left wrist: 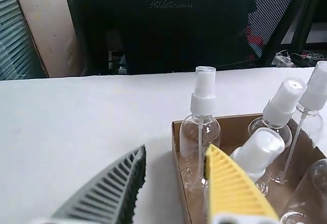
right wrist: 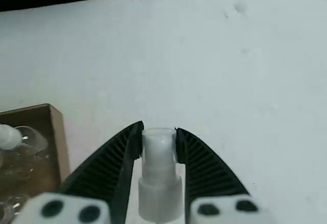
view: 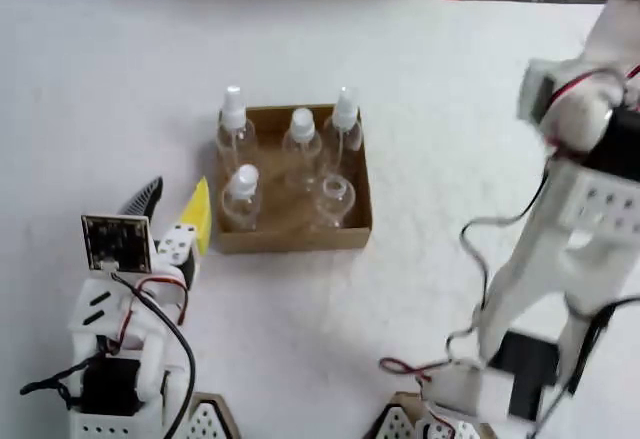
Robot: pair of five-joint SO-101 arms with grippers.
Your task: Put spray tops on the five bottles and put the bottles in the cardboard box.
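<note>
So, R gripper [right wrist: 158, 130], spray top [right wrist: 160, 180] (pinched)

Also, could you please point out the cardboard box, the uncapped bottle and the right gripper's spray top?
cardboard box [view: 290, 240], high view, on its front wall.
uncapped bottle [view: 333, 197], high view, on its open neck.
spray top [right wrist: 160, 175], right wrist view, on its white body.

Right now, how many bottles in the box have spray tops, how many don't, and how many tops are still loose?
Bottles with spray tops: 4
Bottle without a top: 1
Loose spray top, in the right gripper: 1
Total: 6
</note>
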